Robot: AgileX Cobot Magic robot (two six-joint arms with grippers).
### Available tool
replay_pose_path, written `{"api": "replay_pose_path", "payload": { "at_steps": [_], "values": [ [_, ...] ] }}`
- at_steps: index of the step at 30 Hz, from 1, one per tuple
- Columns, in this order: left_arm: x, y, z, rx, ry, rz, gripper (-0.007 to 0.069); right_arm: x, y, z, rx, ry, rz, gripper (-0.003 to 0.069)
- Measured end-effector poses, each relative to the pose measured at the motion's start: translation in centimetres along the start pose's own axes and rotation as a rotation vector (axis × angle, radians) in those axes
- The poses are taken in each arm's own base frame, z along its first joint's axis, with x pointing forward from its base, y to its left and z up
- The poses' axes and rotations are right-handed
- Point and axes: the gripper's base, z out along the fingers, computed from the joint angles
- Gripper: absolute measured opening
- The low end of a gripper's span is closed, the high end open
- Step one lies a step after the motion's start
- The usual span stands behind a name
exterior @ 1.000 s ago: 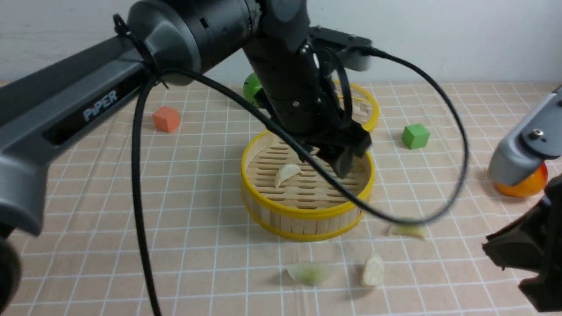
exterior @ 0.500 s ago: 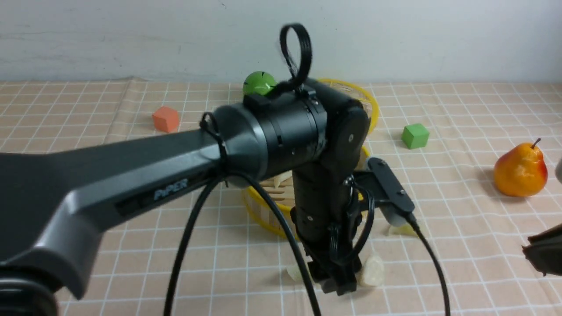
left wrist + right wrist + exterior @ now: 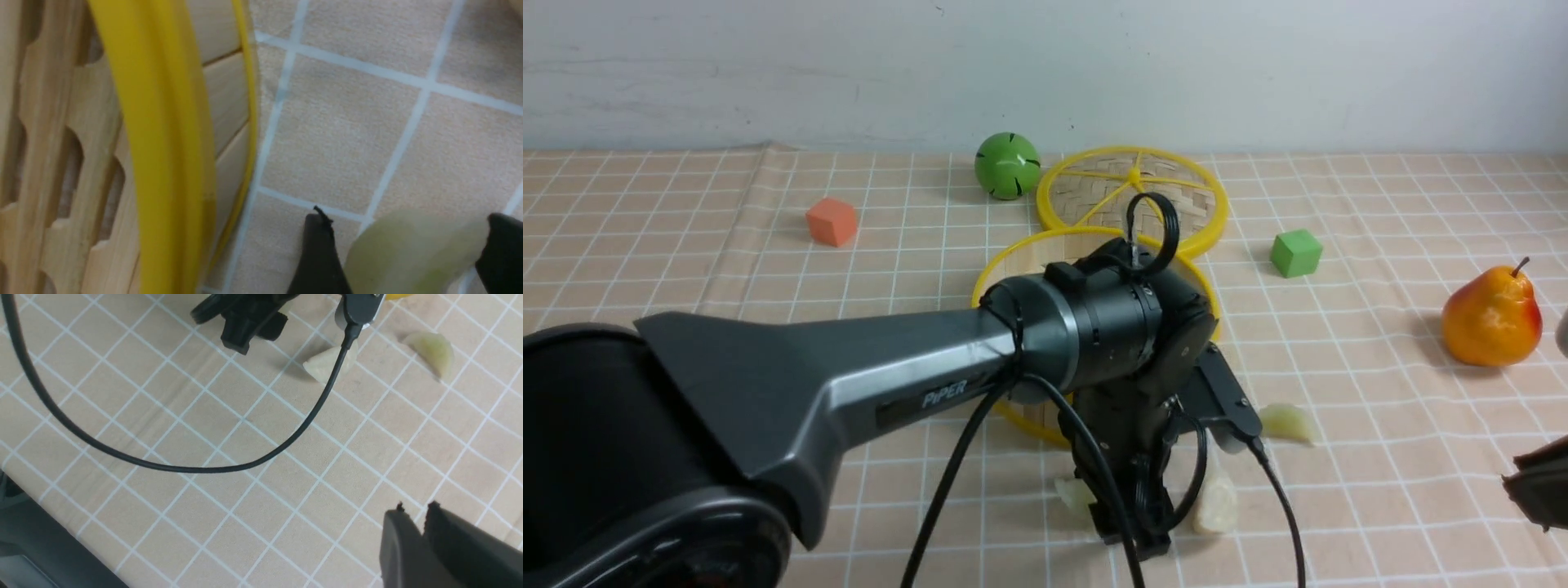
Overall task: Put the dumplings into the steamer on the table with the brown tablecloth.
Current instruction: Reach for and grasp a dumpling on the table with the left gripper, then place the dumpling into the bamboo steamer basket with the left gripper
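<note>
In front of the steamer (image 3: 1013, 263), my left gripper (image 3: 1131, 532) is down at the brown tablecloth (image 3: 1380, 506). In the left wrist view it (image 3: 405, 218) stands open, and a pale green dumpling (image 3: 404, 257) lies between its fingers (image 3: 320, 257), close to the steamer wall (image 3: 163, 134). Beside that gripper lies a cream-white dumpling (image 3: 1215, 504) (image 3: 329, 363). A second green dumpling (image 3: 1289, 422) (image 3: 433, 351) rests further right. My left arm hides the inside of the steamer. At the right edge my right gripper (image 3: 1535, 490) (image 3: 416, 508) is slightly open with nothing in it.
The flat woven lid (image 3: 1131, 192) lies behind the steamer, with a green ball (image 3: 1007, 166) to its left. An orange cube (image 3: 832, 221) sits at back left, a green cube (image 3: 1295, 252) at right, a pear (image 3: 1491, 317) far right. My left arm's cable (image 3: 184, 467) loops over the cloth.
My left arm swung from above the steamer down to the cloth in front of it, its open fingers now on either side of a green dumpling. My right arm drew back toward the right edge.
</note>
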Motion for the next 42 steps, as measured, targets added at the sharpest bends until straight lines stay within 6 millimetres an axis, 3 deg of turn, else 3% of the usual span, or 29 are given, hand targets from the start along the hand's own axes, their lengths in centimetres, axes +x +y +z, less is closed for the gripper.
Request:
{"api": "replay_pose_path", "payload": {
  "at_steps": [8,14,22,27,29,30,32,35,38,42],
  "values": [
    [0.1,0.3,0.0,-0.028,0.013,-0.081,0.0472,0.0,0.0,0.0,-0.001,0.000,0.000,0.0095],
    [0.4,0.2,0.3,-0.024,0.055,-0.137,0.0315,0.0,0.0,0.0,-0.001,0.000,0.000,0.0095],
    [0.7,-0.1,-1.0,0.013,0.085,-0.172,0.0316,0.0,0.0,0.0,-0.001,-0.001,0.000,0.0101],
    [-1.0,1.3,-6.8,-0.019,-0.090,-0.313,0.0315,-0.1,0.0,0.0,0.001,-0.011,0.000,0.0102],
    [-2.2,2.9,-10.5,-0.028,-0.229,-0.423,0.0315,-0.2,0.0,0.0,-0.001,-0.017,0.002,0.0104],
    [-2.2,2.9,-10.5,-0.028,-0.229,-0.423,0.0315,-0.2,0.0,0.0,-0.001,-0.017,0.002,0.0104],
    [-2.8,5.0,-12.3,-0.007,-0.324,-0.536,0.0315,-0.2,0.1,0.0,-0.007,-0.019,0.005,0.0105],
    [-3.0,6.7,-12.2,0.001,-0.362,-0.615,0.0315,-0.2,0.1,0.0,-0.007,-0.022,0.005,0.0105],
    [-3.1,9.8,-9.2,-0.008,-0.381,-0.737,0.0315,-0.2,0.1,0.0,-0.009,-0.023,0.006,0.0105],
    [-2.9,11.7,-5.5,-0.021,-0.360,-0.792,0.0315,-0.3,0.3,0.0,-0.032,-0.027,0.017,0.0105]
  ]
}}
